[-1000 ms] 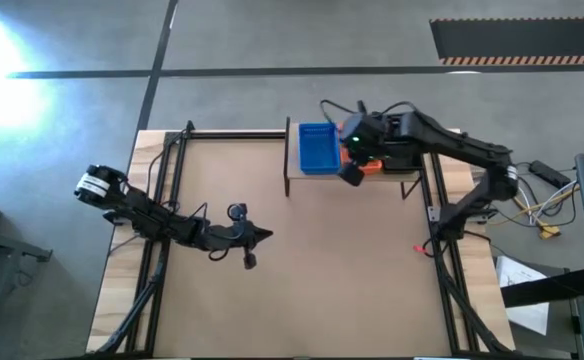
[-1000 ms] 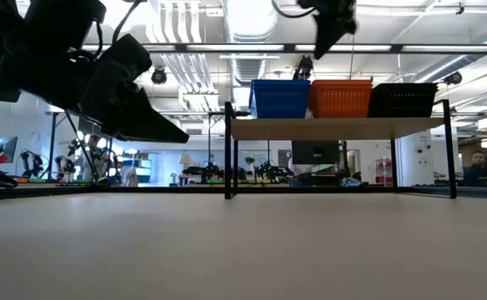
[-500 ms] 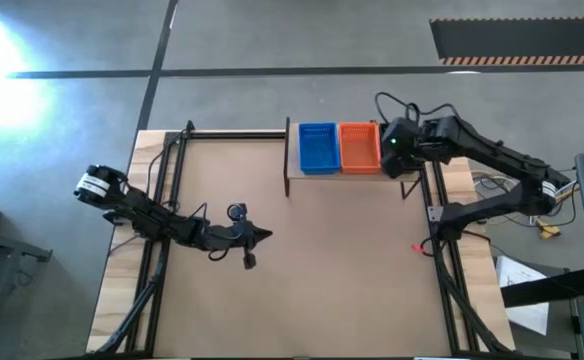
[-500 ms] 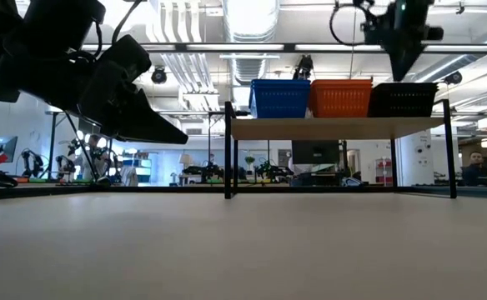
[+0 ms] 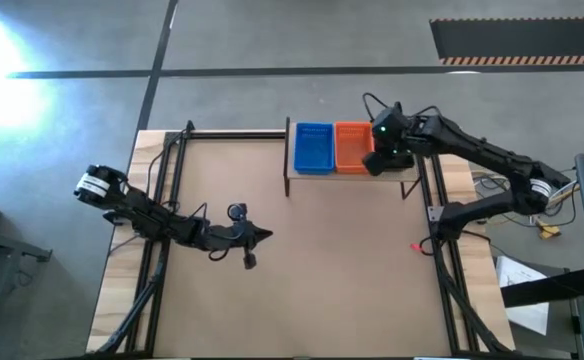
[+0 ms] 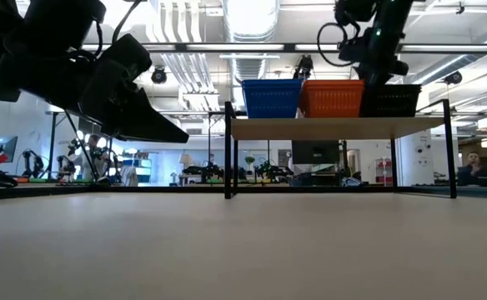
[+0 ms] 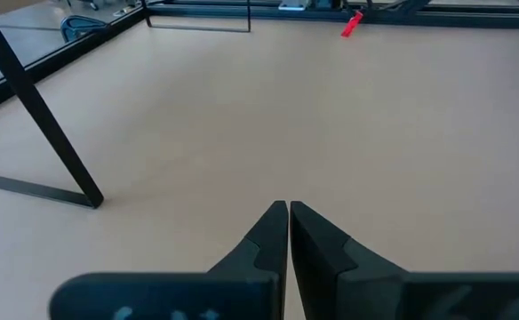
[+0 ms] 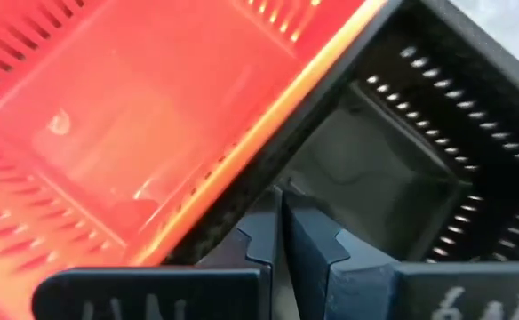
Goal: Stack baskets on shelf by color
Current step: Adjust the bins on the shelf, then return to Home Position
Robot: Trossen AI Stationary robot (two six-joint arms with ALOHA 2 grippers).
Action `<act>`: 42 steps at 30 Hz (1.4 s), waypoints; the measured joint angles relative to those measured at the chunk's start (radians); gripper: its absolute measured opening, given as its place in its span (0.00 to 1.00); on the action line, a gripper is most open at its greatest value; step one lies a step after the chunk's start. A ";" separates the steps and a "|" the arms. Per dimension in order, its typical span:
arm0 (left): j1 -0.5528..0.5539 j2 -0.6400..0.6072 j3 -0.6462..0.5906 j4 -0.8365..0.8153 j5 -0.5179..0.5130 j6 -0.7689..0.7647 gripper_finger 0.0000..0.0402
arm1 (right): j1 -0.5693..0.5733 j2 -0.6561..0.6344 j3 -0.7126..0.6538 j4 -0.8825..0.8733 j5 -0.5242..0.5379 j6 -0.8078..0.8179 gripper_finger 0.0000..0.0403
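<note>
- The right gripper [image 5: 380, 160] hangs over the right end of the shelf [image 6: 335, 127], directly above the black basket [image 6: 391, 100]; in the right wrist view its fingers [image 8: 308, 233] are pressed together with nothing between them, their tips poised at the wall where the black basket [image 8: 402, 169] meets the orange one [image 8: 135, 116].
- The left gripper [image 5: 262, 236] waits well apart from the shelf, above the bare left-centre of the worktop [image 5: 352, 270]; its fingers [image 7: 308, 240] are clenched tight and hold nothing.
- The shelf stands at the far edge of the worktop, right of centre, on thin dark legs.
- 3 basket stacks sit side by side along the shelf top in the low view: blue basket [image 6: 273, 97] on the left, orange basket [image 6: 333, 97] in the middle, black on the right, each touching its neighbour.
- From above, the blue basket [image 5: 313, 147] and the orange basket [image 5: 352, 147] are plain to see, while the right arm covers most of the black one.
- How many baskets are nested in each stack cannot be told.
</note>
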 joint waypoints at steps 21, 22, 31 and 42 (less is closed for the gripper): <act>-0.001 -0.128 -0.012 0.000 0.000 0.051 0.00 | 0.417 -0.711 -0.596 0.328 -0.215 0.115 0.03; -0.001 -0.124 -0.013 -0.002 0.002 0.051 0.00 | 0.433 -0.746 -0.649 0.405 -0.240 0.115 0.03; 0.000 -0.108 -0.008 -0.001 0.003 -0.001 0.00 | 0.546 -0.910 -1.014 1.075 -0.447 0.077 0.03; 0.000 -0.108 -0.008 -0.001 0.005 -0.001 0.00 | 0.612 -1.062 -1.185 1.116 -0.464 0.023 0.03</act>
